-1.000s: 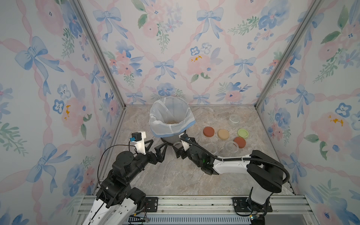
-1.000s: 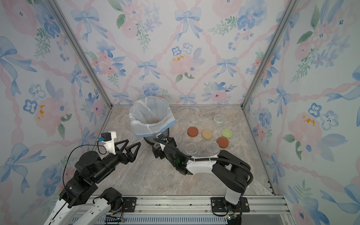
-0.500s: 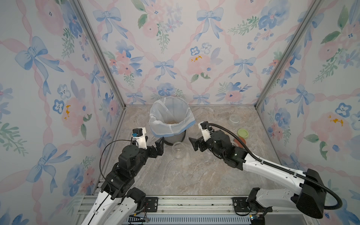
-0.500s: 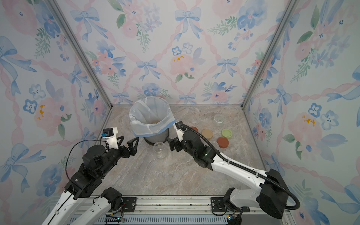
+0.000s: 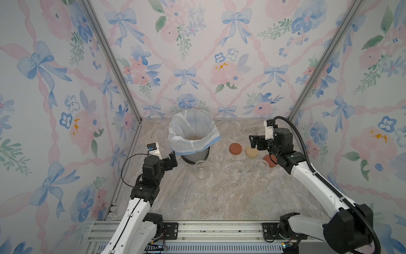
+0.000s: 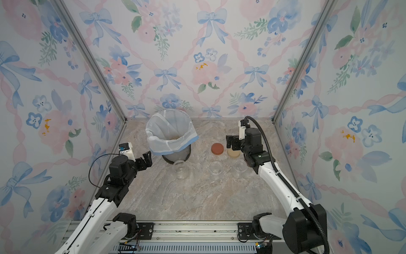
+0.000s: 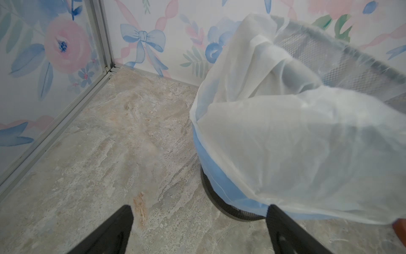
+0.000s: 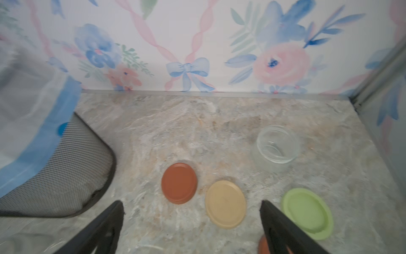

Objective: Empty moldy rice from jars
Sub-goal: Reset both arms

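Your right wrist view showed a pale green round lid (image 8: 307, 213) and a small clear glass jar (image 8: 276, 147), which the right arm (image 5: 307, 176) hid in both top views. Your left gripper (image 7: 198, 209) and right gripper (image 8: 191, 204) had jaws spread wide and held nothing. The tan moldy rice (image 5: 193, 137) lay inside the white-lined dark mesh bin (image 5: 195, 156); three other clear jars (image 5: 201, 169) stood open and empty on the marble table (image 5: 219, 198).
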